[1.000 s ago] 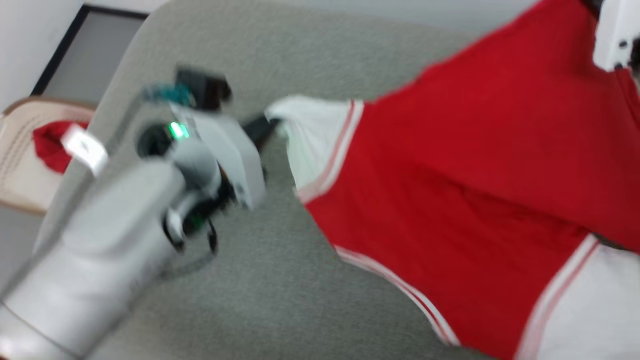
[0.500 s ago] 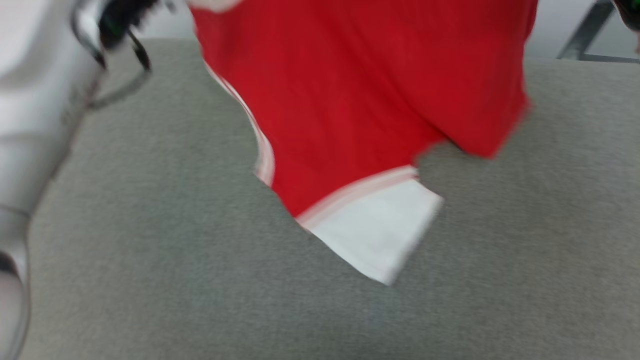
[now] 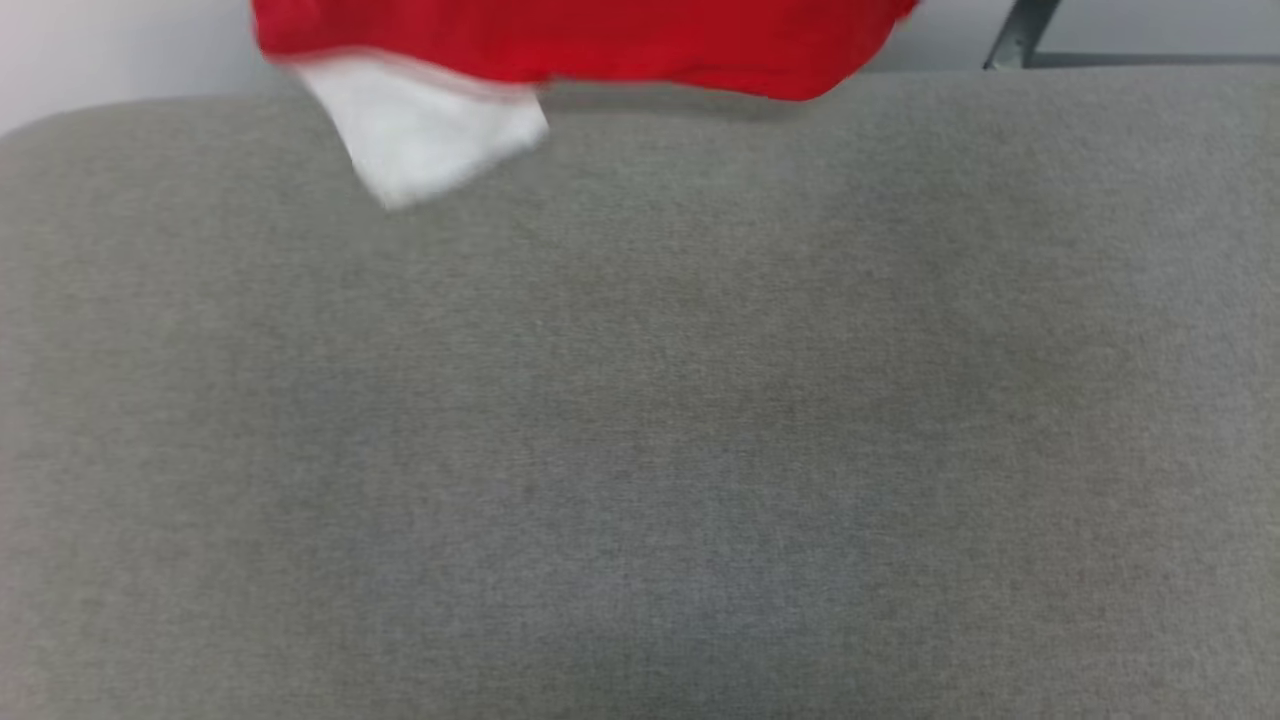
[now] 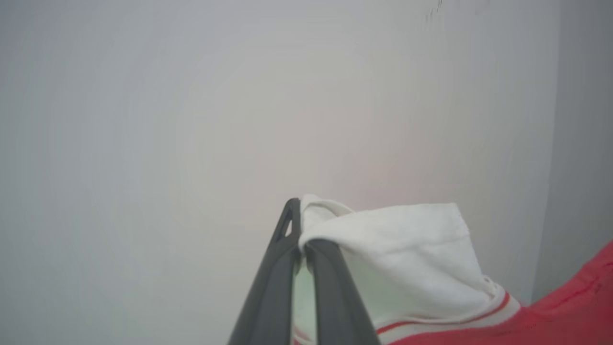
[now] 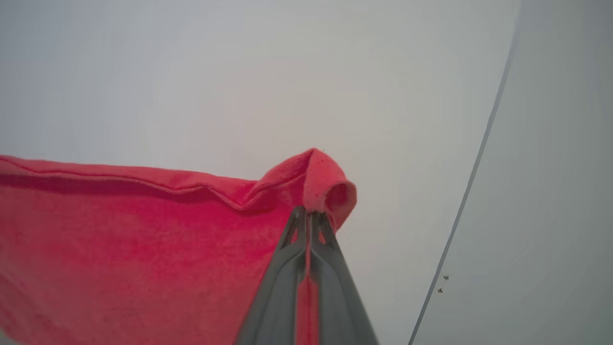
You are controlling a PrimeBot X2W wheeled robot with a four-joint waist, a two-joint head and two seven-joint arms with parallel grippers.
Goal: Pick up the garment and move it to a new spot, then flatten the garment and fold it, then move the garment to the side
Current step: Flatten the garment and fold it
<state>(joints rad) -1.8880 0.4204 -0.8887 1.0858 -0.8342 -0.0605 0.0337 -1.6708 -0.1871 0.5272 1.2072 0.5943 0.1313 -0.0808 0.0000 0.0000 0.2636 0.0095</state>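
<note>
The garment (image 3: 600, 40) is soft matt knit cloth, the bench (image 3: 640, 400) is covered in finely textured matt fabric, the jaws smooth dark plastic.

garment (image 3: 600, 40) blurred, mostly beyond the head view's top edge

Garment (image 3: 620, 40) bright red, white sleeve end w/ red-white stripe trim; surface (image 3: 640, 420) grey.
</note>
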